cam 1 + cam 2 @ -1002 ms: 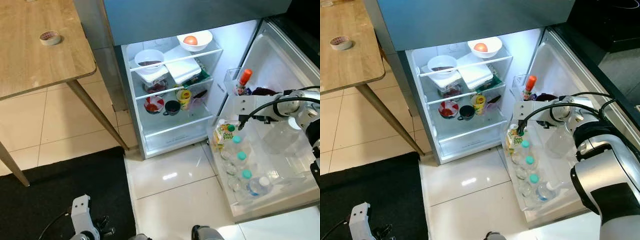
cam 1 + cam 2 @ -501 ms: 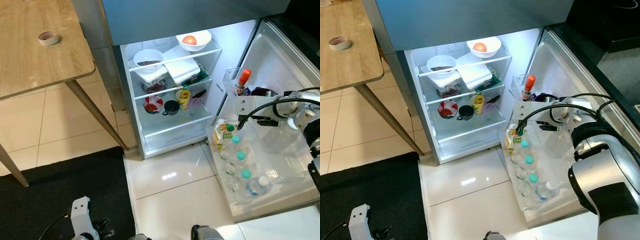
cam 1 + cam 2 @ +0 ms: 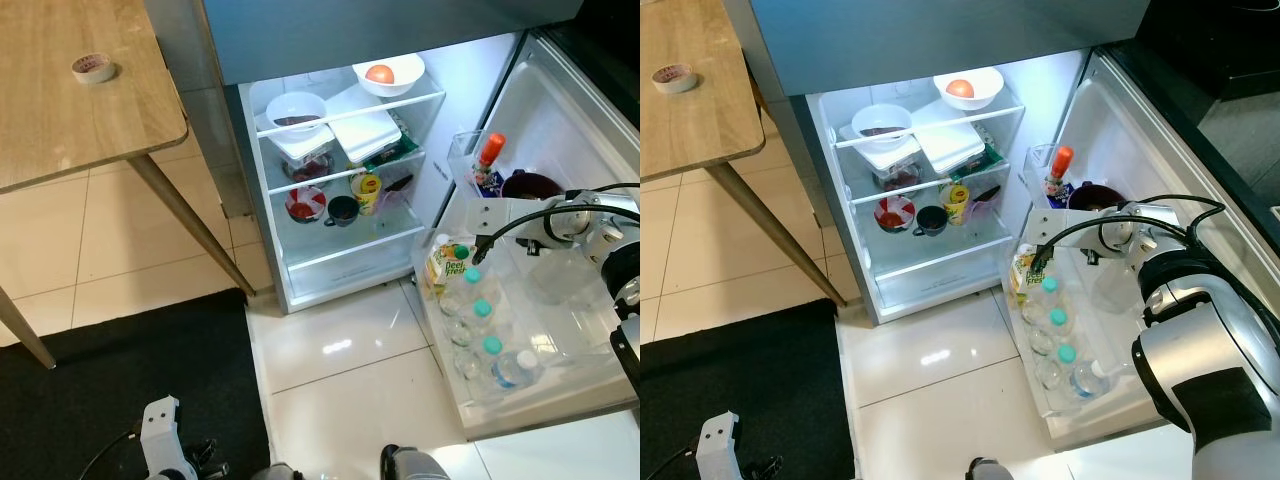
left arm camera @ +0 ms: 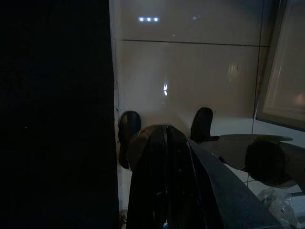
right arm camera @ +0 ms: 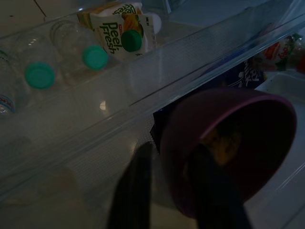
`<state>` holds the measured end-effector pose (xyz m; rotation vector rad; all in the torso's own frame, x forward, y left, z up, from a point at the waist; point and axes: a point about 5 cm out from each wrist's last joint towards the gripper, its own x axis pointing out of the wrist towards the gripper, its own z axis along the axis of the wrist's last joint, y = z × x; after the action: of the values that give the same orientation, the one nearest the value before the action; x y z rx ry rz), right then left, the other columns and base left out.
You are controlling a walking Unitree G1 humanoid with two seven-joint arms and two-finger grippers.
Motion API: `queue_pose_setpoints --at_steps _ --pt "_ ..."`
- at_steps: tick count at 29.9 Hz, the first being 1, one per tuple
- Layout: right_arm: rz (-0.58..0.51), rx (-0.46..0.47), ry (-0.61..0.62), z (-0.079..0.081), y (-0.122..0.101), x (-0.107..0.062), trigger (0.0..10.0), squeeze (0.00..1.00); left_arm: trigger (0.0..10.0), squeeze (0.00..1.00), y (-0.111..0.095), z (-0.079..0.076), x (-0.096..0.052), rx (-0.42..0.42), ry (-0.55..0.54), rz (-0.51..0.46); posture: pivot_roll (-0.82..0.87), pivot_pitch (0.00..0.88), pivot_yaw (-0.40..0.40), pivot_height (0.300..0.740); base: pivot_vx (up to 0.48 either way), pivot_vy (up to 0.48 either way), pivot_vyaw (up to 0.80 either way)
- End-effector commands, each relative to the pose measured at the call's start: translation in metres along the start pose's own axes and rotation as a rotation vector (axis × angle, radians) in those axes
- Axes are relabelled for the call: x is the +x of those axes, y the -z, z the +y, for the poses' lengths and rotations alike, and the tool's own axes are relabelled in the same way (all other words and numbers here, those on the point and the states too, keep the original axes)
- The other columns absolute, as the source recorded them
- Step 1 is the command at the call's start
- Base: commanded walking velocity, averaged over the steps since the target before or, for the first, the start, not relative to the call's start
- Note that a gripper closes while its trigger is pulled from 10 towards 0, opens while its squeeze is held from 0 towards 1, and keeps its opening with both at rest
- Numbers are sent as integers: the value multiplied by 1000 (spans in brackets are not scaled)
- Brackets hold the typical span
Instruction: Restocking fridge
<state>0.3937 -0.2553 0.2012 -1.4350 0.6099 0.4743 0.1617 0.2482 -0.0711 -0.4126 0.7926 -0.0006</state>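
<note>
The fridge point(image 3: 300, 280) stands open, its door point(image 3: 560, 110) swung out to my right. My right gripper point(image 5: 171, 152) is open around the rim of a maroon bowl point(image 3: 530, 185) with something yellow inside, one finger point(image 5: 133, 191) outside and one within. The bowl sits at the door's upper shelf, beside a sauce bottle with an orange cap point(image 3: 488, 155). The lower shelf holds a Peel Fresh juice carton point(image 3: 447, 262) and several green-capped water bottles point(image 3: 473, 290). My left gripper point(image 4: 164, 157) hangs idle low at my side, fingers together.
The fridge shelves carry a white bowl with an orange fruit point(image 3: 385, 75), another white bowl point(image 3: 295, 112), flat white containers point(image 3: 368, 132), a red bowl point(image 3: 302, 203), a black cup point(image 3: 342, 209) and a yellow can point(image 3: 367, 189). A wooden table point(image 3: 60, 130) with a tape roll point(image 3: 91, 67) stands left; a black rug point(image 3: 100, 390) lies below.
The maroon bowl at my right gripper has come up a little, so its mouth shows more. The whole view has shifted slightly.
</note>
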Motion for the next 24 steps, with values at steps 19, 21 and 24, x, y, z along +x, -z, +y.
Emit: queue_pose_setpoints --at_steps 19,21,24 --pt "-37 41 102 -35 6 -22 0 0 10000 0 3 -10 6 -15 10 10 23 174 -17 740 0 0 0" --pt "-37 41 103 -36 6 -23 0 0 10000 0 3 -10 6 -15 10 10 23 174 -17 740 0 0 0" --pt "-58 52 130 -47 5 -31 0 0 10000 0 0 -13 9 -16 15 4 14 155 -15 740 0 0 0"
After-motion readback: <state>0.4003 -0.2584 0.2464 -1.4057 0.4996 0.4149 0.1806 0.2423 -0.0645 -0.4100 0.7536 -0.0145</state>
